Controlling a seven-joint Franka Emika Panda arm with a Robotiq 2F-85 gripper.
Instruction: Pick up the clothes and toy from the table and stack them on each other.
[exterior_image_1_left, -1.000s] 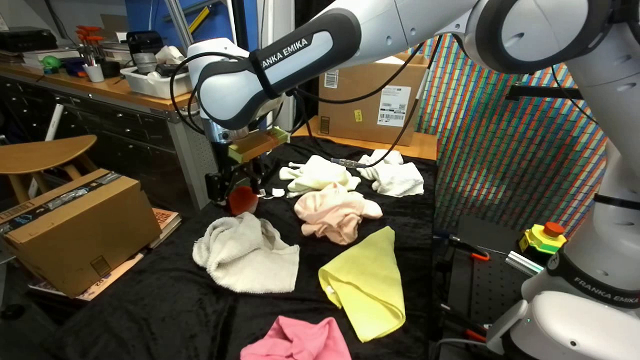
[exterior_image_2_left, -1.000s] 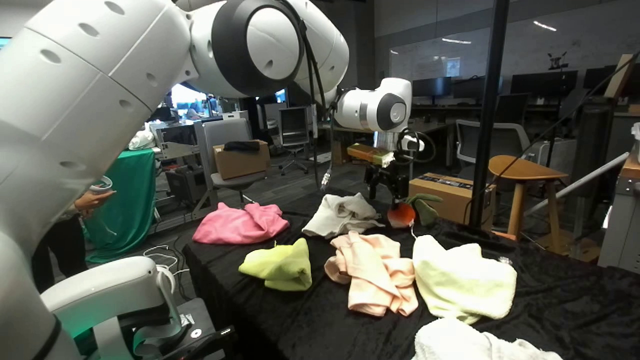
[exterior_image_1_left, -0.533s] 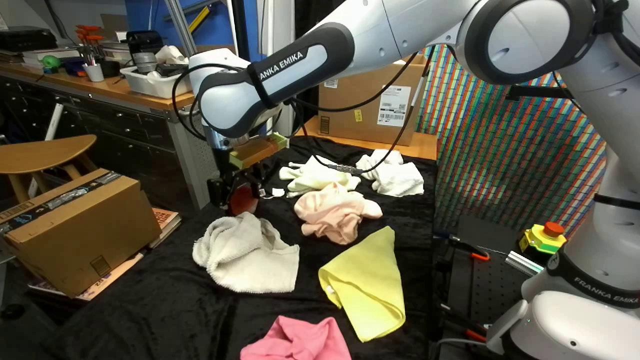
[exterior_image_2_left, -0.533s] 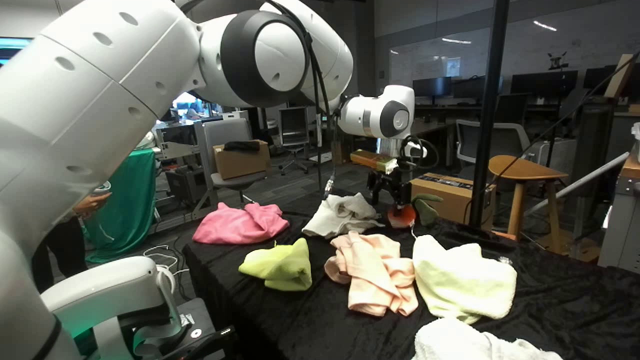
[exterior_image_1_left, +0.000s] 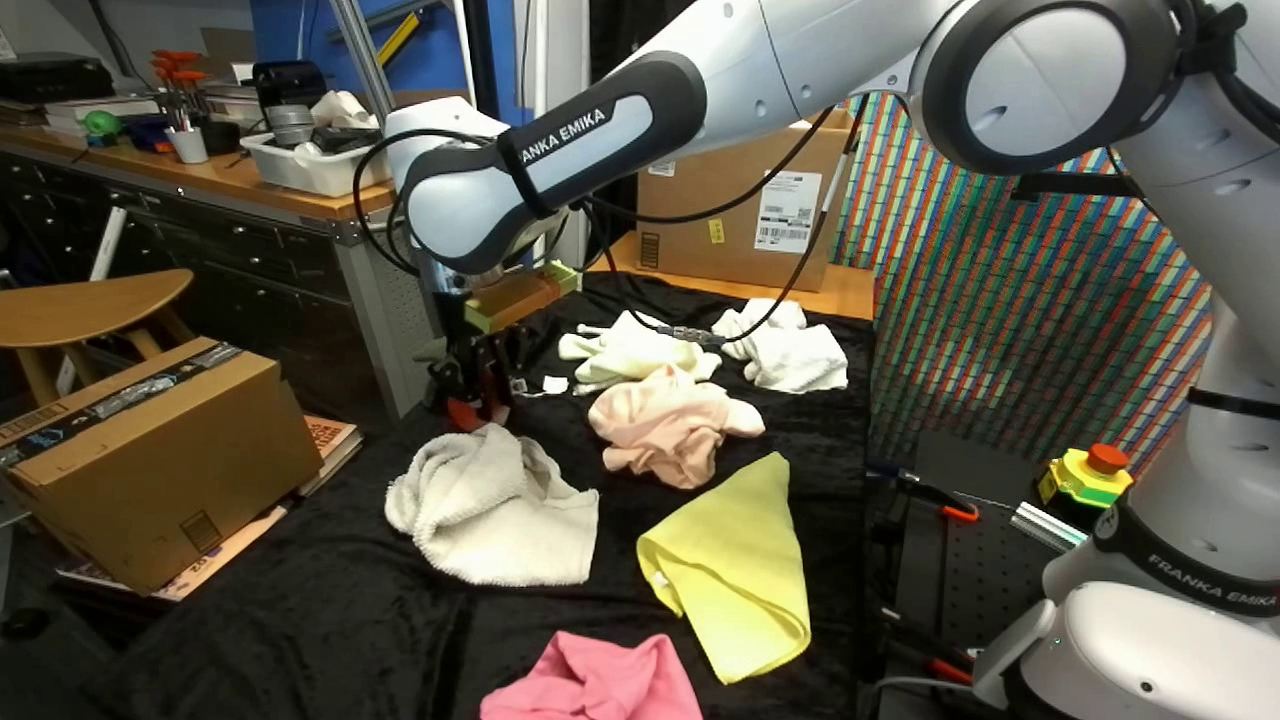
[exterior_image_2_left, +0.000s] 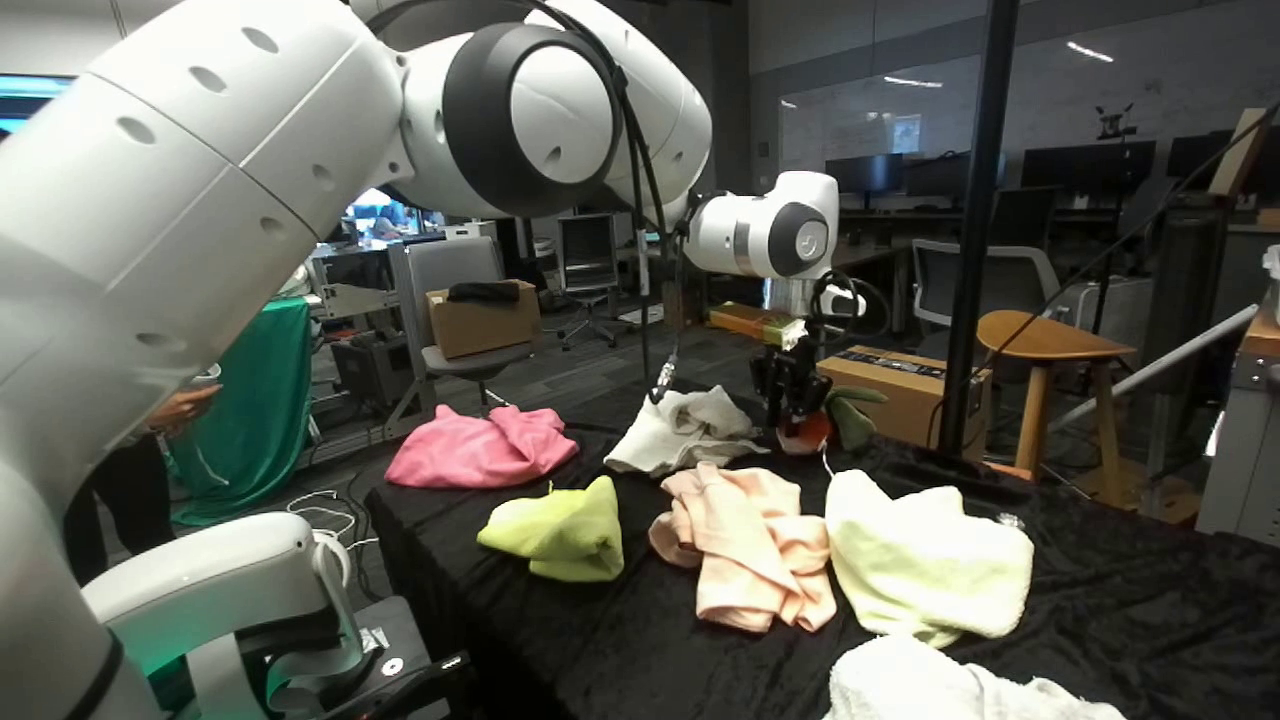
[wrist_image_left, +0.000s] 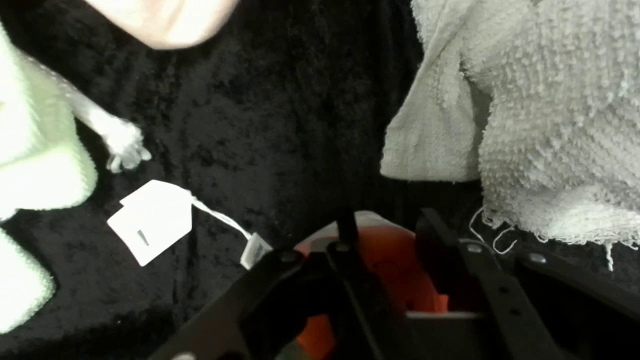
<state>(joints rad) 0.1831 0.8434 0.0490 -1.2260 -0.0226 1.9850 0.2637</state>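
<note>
Right, gripper (wrist_image_left: 389, 225) is down at the red-orange toy (wrist_image_left: 386, 247), near the edge of the black-draped table (exterior_image_1_left: 300, 620). Fingers (wrist_image_left: 437, 240) stand partway apart, toy showing between and outside them; can't tell if it's actually gripped. White tag (wrist_image_left: 157, 220) lies off to the side on its string, clear of the fingers. Tight side is the grey terry towel (exterior_image_1_left: 490, 515): just beside the toy, thin bare strip between, frayed edge near one finger. Better room toward the peach cloth (exterior_image_1_left: 670, 425), open black fabric up to its edge. It and the cream cloth (exterior_image_1_left: 640, 345) look edge to edge; can't tell if touching. White towel (exterior_image_1_left: 800, 358) and yellow cloth (exterior_image_1_left: 735, 575) sit close to the arm-side edge, pink cloth (exterior_image_2_left: 480, 450) near a corner. Taped cardboard box (exterior_image_1_left: 170, 470) stands off the table, beyond the toy's edge. Cable connector (exterior_image_1_left: 690, 336) hangs in a loop over the table; can't judge its clearance.
</note>
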